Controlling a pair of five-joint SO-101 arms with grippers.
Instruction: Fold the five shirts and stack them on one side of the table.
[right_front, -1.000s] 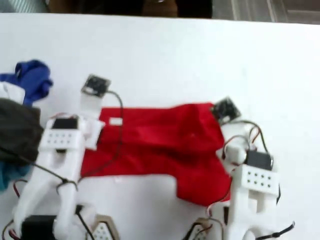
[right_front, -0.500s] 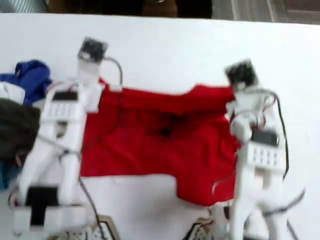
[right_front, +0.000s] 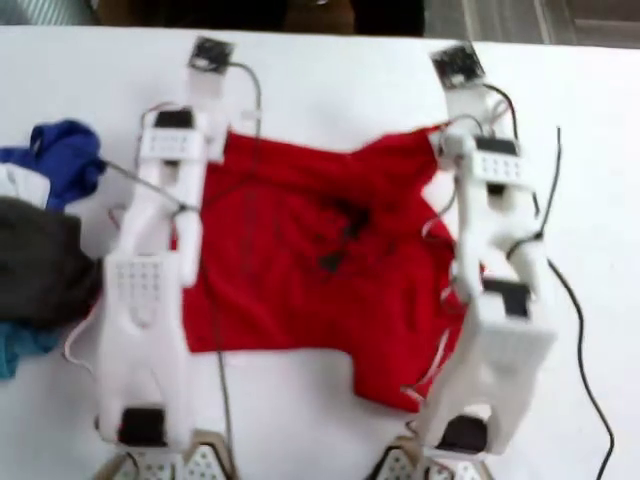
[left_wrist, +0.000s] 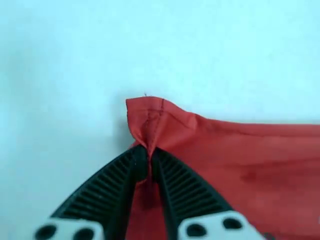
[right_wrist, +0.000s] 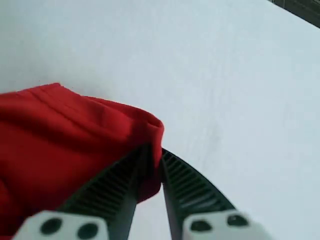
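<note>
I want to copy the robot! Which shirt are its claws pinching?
The red shirt, spread mid-table: the left gripper and right gripper each pinch its edge. The blue shirt and dark shirt lie bunched aside, untouched.

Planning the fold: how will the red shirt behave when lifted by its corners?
Probably floppy: the red shirt bunches where the left end effector pinches its corner. Likely sags between grips, as its middle wrinkles. Seems light; the right end effector holds its edge by a small pinch.

left gripper (left_wrist: 149, 156) and right gripper (right_wrist: 151, 159) moved farther across the surface (right_front: 330, 85), red shirt (right_front: 300, 260) far edge dragged along, cloth opened wider
</note>
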